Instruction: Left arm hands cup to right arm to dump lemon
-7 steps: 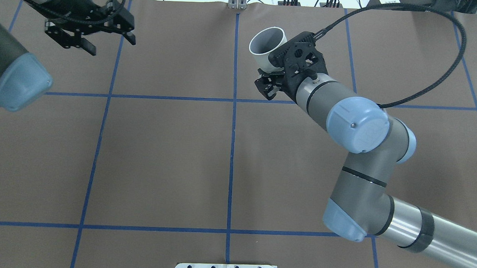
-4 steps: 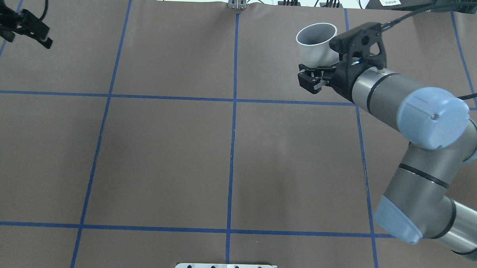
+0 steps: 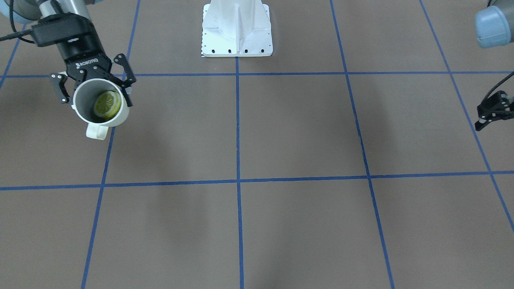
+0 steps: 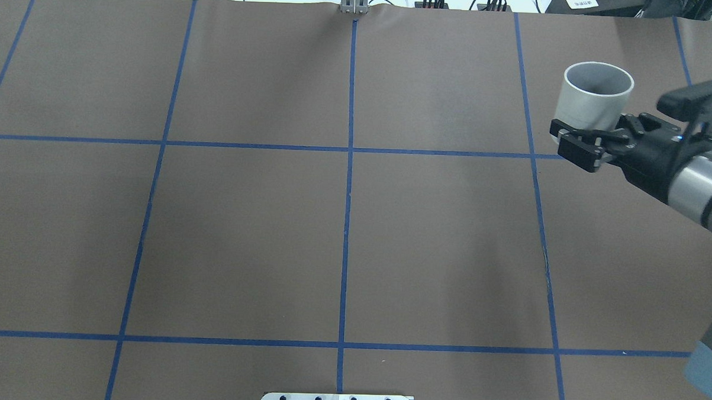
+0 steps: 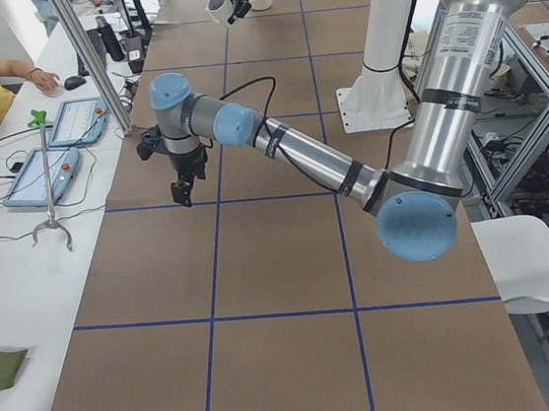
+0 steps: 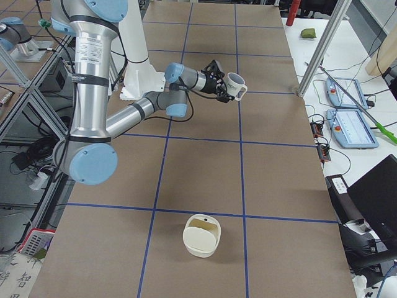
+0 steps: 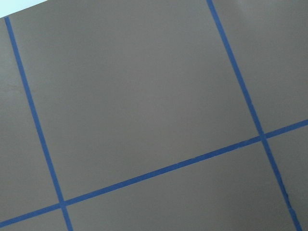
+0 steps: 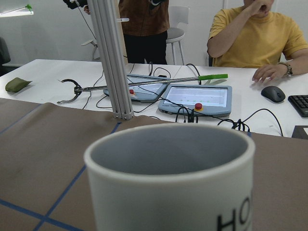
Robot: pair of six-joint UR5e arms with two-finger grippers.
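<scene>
- Lemon slice lies low inside the cup, against the inner wall. Risk: on tipping it may cling to the glaze and not fall, or slide out late and land wide.
- Cup is held clear of the worktop, roughly upright, over the far right-hand square, with its handle on the side away from the wrist. The right gripper pinches its outer wall, one finger on each side. Risk: smooth ceramic could twist or slip in this side pinch once the wrist rolls, and the handle sets the weight off centre.
- Cream container stands on the worktop well apart from the cup. If it is the intended receptacle, the carry is long, and a sharp swing could throw the slice out early.
- Left gripper hangs over the opposite side, well apart. It is spread wide open. Collision risk is judged low.
</scene>
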